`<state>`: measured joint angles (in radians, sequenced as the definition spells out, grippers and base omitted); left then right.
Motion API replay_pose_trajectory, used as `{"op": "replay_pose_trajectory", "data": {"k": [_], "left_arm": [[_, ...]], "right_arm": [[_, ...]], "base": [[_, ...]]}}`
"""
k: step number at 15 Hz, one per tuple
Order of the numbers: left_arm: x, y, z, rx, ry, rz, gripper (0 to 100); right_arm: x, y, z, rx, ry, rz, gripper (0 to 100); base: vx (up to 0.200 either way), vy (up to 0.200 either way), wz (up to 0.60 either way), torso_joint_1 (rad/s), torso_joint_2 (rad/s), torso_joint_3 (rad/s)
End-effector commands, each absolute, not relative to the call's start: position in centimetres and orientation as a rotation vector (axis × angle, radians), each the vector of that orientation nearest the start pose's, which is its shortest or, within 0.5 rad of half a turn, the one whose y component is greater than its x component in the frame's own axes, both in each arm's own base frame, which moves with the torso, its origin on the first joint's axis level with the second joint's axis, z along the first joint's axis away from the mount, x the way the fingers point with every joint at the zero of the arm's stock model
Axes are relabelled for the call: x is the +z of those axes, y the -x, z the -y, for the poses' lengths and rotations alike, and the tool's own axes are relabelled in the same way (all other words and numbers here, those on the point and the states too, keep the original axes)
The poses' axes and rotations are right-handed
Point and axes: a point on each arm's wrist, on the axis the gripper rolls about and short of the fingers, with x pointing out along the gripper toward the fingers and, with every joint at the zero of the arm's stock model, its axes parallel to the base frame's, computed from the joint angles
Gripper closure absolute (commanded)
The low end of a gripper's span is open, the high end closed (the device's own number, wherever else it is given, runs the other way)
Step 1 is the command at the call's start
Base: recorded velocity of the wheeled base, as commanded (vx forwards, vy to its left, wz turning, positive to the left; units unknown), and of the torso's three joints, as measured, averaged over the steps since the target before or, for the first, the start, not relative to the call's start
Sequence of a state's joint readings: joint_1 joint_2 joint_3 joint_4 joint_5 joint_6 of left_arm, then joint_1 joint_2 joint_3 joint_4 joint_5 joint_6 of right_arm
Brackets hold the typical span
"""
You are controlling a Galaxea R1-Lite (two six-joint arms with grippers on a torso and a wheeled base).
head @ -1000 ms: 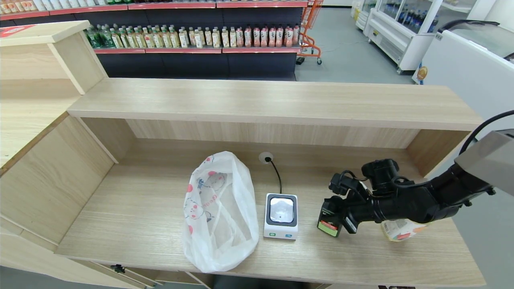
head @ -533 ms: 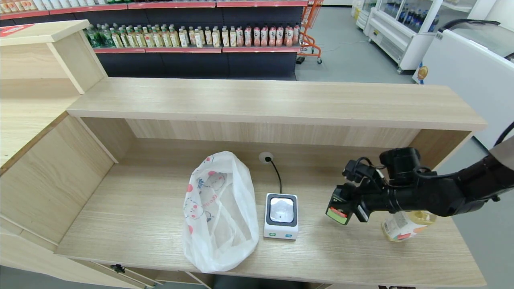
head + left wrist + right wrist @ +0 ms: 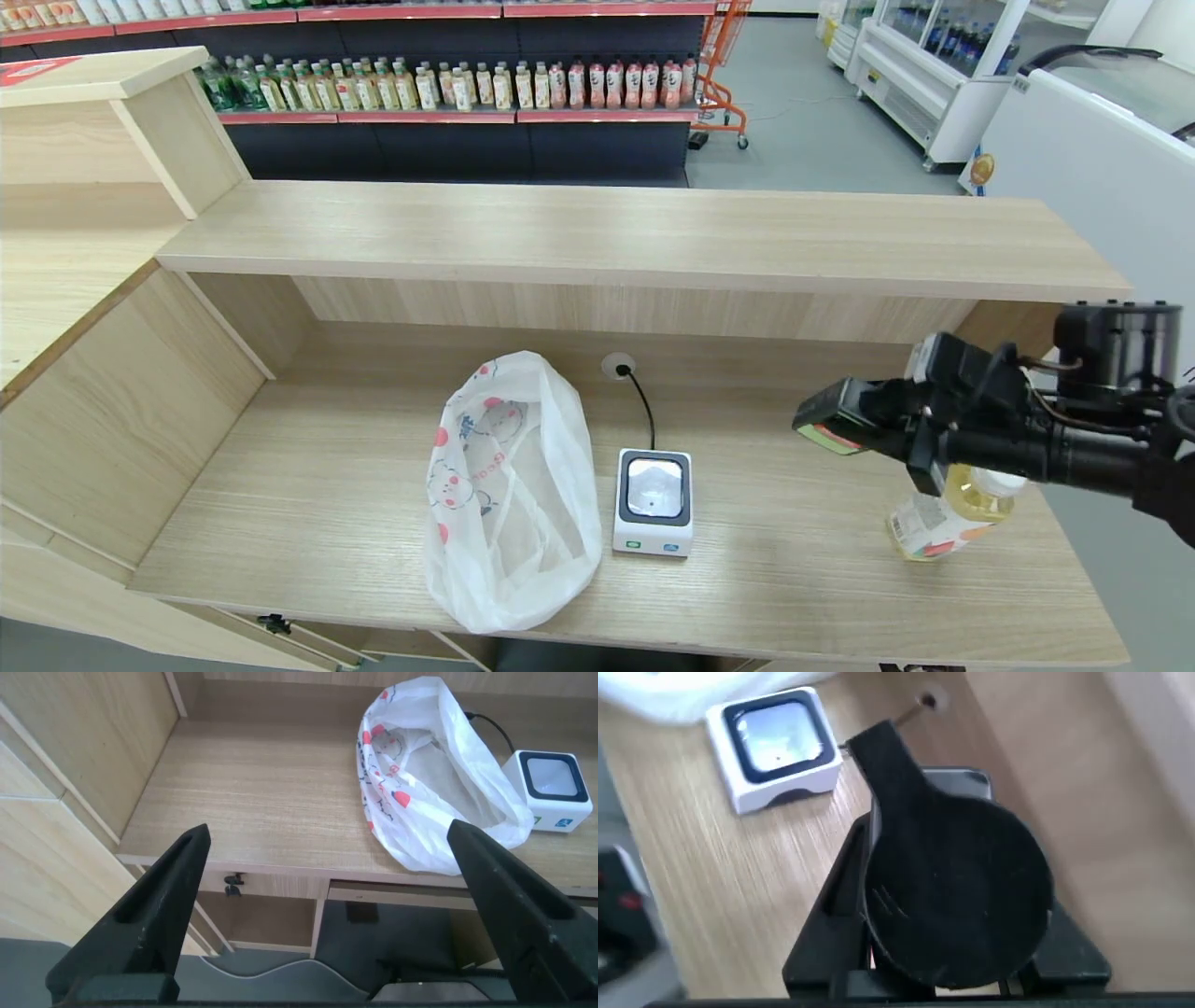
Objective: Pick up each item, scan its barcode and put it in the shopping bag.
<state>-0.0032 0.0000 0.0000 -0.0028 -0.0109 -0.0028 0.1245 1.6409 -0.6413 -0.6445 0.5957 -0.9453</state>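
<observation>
A dark item (image 3: pixel 820 431) is held clamped in the jaws of the right gripper (image 3: pixel 864 411) above the surface (image 3: pixel 327 504), right of the scanner (image 3: pixel 653 501) and judged not yet scanned, while a bottle (image 3: pixel 943 523) is left waiting on the surface, the shopping bag (image 3: pixel 512 495) is seen apparently empty, and the left gripper (image 3: pixel 329 838) jaws are spread wide.

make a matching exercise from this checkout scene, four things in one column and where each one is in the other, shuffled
Things
1. shopping bag
2. scanner
3. bottle
4. dark item

Places
A. held in the right tool, up off the counter
B. lying on the counter, farthest left of the four
C. at the counter's right end, yellow liquid inside
D. on the counter just right of the bag, with a black cable running to the back

Pairs: 1-B, 2-D, 3-C, 4-A
</observation>
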Motion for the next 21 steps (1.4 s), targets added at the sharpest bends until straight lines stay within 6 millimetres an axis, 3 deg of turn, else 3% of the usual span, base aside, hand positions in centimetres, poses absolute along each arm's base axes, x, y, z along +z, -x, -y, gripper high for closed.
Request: {"op": "replay_pose_trajectory", "data": {"k": [1, 4, 7, 8, 10, 11, 16, 21], "left_arm": [[7.6, 2.3, 0.0, -0.014, 0.003, 0.002, 0], [7.6, 2.3, 0.0, -0.014, 0.003, 0.003, 0], [7.6, 2.3, 0.0, -0.014, 0.003, 0.002, 0], [7.6, 2.3, 0.0, -0.014, 0.003, 0.002, 0], [7.6, 2.3, 0.0, -0.014, 0.003, 0.002, 0], [7.6, 2.3, 0.0, -0.014, 0.003, 0.002, 0], [7.6, 2.3, 0.0, -0.014, 0.003, 0.002, 0], [7.6, 2.3, 0.0, -0.014, 0.003, 0.002, 0]], "right_arm": [[15.6, -22.7, -4.7, 1.002, 1.105, 0.354, 100], [13.8, -22.5, -7.1, 1.172, 1.491, 0.713, 100], [12.4, -22.3, -9.3, 1.272, 1.644, 0.909, 100], [12.0, -22.6, -11.3, 1.296, 1.706, 1.059, 100], [11.7, -22.8, -13.1, 1.305, 1.711, 1.161, 100], [11.8, -23.2, -14.8, 1.223, 1.753, 1.305, 100], [10.6, -25.0, -16.5, 1.054, 1.771, 1.469, 100], [9.5, -24.8, -18.2, 1.088, 1.687, 1.572, 100]], "base": [[0.0, 0.0, 0.0, 0.0, 0.0, 0.0], [0.0, 0.0, 0.0, 0.0, 0.0, 0.0], [0.0, 0.0, 0.0, 0.0, 0.0, 0.0], [0.0, 0.0, 0.0, 0.0, 0.0, 0.0], [0.0, 0.0, 0.0, 0.0, 0.0, 0.0], [0.0, 0.0, 0.0, 0.0, 0.0, 0.0], [0.0, 0.0, 0.0, 0.0, 0.0, 0.0], [0.0, 0.0, 0.0, 0.0, 0.0, 0.0]]}}
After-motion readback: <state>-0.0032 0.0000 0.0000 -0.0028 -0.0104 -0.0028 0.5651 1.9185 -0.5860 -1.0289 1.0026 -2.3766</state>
